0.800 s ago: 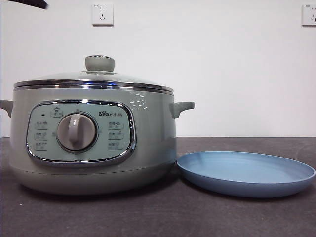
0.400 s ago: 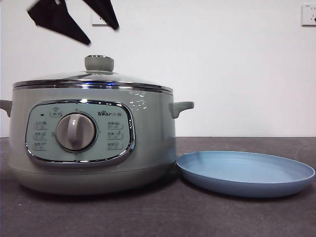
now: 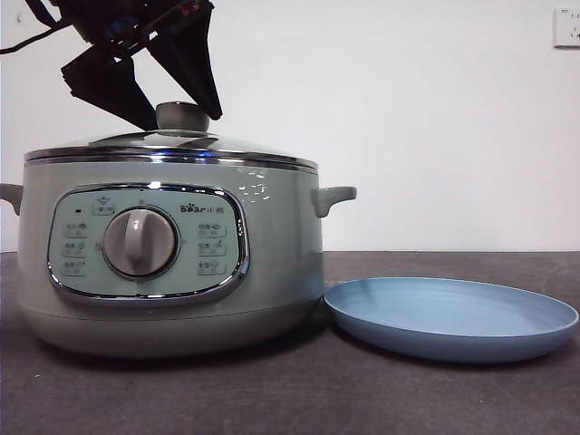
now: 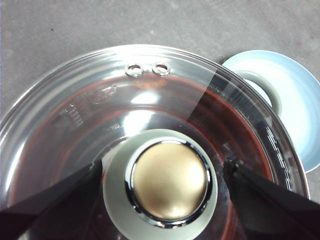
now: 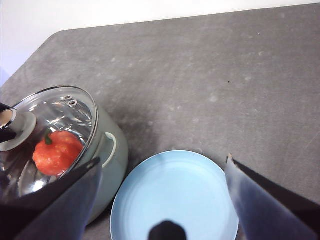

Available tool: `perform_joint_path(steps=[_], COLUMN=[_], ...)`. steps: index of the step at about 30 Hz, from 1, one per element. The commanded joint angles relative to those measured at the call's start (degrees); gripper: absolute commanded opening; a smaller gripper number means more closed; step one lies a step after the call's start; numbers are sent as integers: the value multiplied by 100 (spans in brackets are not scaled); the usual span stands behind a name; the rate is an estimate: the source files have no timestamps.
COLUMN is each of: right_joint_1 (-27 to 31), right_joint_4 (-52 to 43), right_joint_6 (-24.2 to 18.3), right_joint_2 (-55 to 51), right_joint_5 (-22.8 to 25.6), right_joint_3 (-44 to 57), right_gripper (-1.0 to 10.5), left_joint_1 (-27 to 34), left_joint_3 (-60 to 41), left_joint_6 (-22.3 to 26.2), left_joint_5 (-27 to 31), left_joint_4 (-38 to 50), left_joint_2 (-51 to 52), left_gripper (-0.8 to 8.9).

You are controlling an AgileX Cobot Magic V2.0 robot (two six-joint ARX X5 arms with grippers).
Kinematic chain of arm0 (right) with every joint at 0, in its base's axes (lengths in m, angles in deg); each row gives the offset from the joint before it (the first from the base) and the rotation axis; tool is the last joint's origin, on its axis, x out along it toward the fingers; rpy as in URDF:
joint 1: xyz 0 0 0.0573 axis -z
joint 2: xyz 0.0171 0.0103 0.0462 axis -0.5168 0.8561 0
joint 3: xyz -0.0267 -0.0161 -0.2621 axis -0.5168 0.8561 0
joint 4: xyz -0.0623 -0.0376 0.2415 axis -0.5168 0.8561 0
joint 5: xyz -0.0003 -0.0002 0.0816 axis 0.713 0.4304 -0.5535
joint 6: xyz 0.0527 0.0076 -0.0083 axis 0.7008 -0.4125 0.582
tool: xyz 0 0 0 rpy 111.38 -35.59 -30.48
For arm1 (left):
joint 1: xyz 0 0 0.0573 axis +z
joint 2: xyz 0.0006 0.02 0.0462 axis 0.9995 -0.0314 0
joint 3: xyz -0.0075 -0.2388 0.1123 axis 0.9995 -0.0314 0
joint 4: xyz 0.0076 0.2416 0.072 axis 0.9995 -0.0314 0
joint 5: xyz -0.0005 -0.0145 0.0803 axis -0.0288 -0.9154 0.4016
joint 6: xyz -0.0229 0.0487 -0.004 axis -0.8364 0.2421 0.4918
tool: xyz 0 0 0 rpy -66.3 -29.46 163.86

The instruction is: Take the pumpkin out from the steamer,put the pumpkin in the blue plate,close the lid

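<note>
- Since half a second ago, the left claw (image 3: 172, 113) has been lowered from high above the pot until its two black jaws straddle the knob of the lid; the pot, lid and plate are seen where they were.
- Nearest in the front view, the dark grey tabletop (image 3: 299, 399) is seen, carrying everything.
- On it, to the right, the shallow round light-blue plate (image 3: 451, 317) with a raised rim is set, empty, its left edge just beside the base of the pot.
- To the left, the large round sage-green steamer (image 3: 272, 263) with a chrome rim, side handles and a front dial panel is seen upright.
- The domed glass lid (image 3: 118, 140) with its chrome rim is seated on the steamer, closed.
- The sage-green knob (image 4: 170, 182) of the lid, capped in shiny metal, is shown in the left wrist view between the jaws of the left claw (image 4: 162, 175); the jaws are spread wide, one on each side, and nothing is gripped.
- The small orange-red ribbed pumpkin (image 5: 57, 151) with a green stem is seen through the glass in the right wrist view, lying inside the steamer (image 5: 112, 150) under the lid (image 5: 75, 112).
- The right claw (image 5: 162, 165) is held high over the plate (image 5: 172, 197), jaws spread wide apart and empty.
- Farthest back, a white wall with a socket (image 3: 566, 27) is seen.
</note>
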State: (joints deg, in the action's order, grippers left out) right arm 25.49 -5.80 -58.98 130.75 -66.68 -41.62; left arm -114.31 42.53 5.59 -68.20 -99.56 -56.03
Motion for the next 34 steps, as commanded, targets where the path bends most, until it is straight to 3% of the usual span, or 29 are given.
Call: perform_joint_path(steps=[1,3,9,21,26,30,34], right_joint_1=[-9,-9,-7,-13,-122,-400,-1034], right_joint_4=[-28,-28,-28,-72,-503,-984,-1510], right_joint_6=[-26,-26,-26,-24,138,326,428], right_joint_2=[9,7,9,13,192,463,927], right_joint_5=[11,11,11,-50,-776,-916,-901], right_joint_3=[-7,-7,-7,-7,-7,-9,-35], right_gripper=[410,410,410,409,409,409,409], left_joint_1=[-26,-26,-57,-52,-52,-52,-52], left_joint_3=[4,4,4,9,9,9,9], left_joint_6=[105,131,306,264,227,227,229], left_joint_5=[9,4,-7,20,59,570,1147], left_joint_4=[-26,-35,2,223,210,68,-275], left_joint_2=[-4,-4,-4,542,1298,1943,2618], left_gripper=[403,360,-23,-8,-9,-9,-9])
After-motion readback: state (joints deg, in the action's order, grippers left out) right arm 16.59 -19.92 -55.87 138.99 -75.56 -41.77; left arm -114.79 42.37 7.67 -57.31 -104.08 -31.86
